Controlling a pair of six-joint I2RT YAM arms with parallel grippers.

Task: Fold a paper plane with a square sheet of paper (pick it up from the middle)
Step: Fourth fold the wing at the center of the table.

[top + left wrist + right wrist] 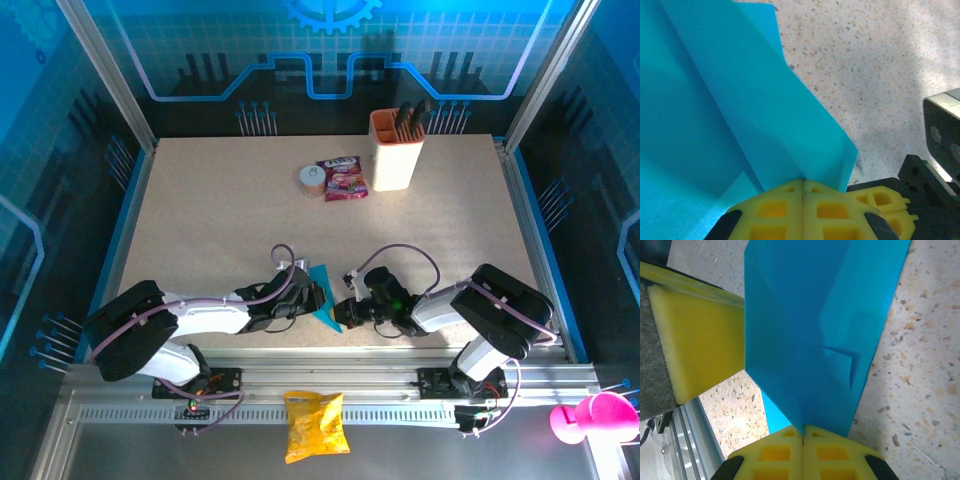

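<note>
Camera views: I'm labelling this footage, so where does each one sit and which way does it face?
Top external: above and behind the arms, looking down on the table; both arms show, left claw and right claw pinching the paper.
Left wrist: looks along its shut claw at paper and table.
Right wrist: likewise, from the opposite side.
Shared: both wrist views show the blue paper.
</note>
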